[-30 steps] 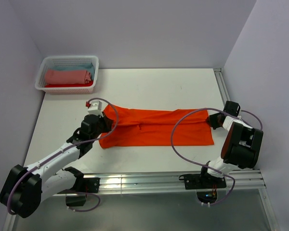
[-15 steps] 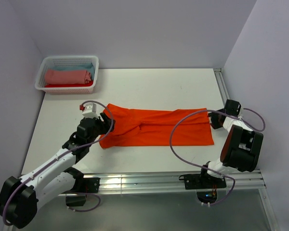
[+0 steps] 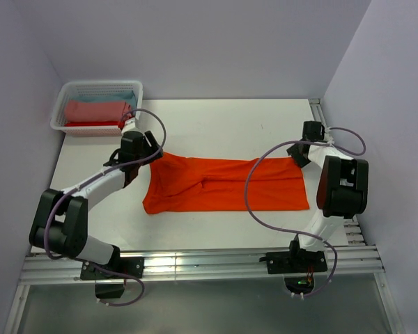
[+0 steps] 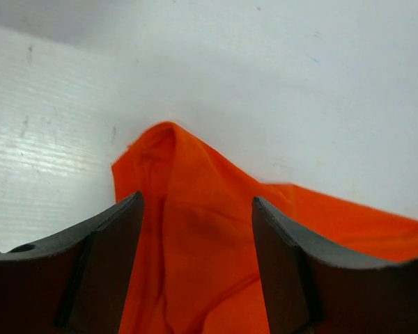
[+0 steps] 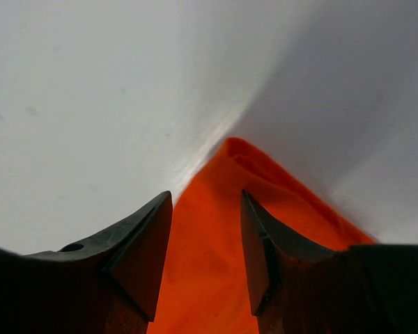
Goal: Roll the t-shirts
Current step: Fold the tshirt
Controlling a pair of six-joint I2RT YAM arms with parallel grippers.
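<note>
An orange t-shirt (image 3: 226,184) lies folded into a long flat strip across the middle of the table. My left gripper (image 3: 150,150) stands open over its far left corner; in the left wrist view the orange t-shirt (image 4: 195,236) lies under the gap of that gripper (image 4: 197,200). My right gripper (image 3: 299,154) is open over the far right corner, and in the right wrist view the cloth corner (image 5: 226,174) points out past that gripper (image 5: 206,195). Neither gripper pinches the cloth. More t-shirts, salmon-pink (image 3: 94,110) on top, lie in a basket.
The white lattice basket (image 3: 61,104) stands at the far left corner of the table, just behind my left arm. Aluminium rails run along the right edge (image 3: 320,122) and the near edge (image 3: 216,261). Walls close in the back and both sides.
Both grippers have opened and let go of the orange t-shirt. Both arms have moved from the strip's ends toward its far corners. The shirt lies about where it was.
</note>
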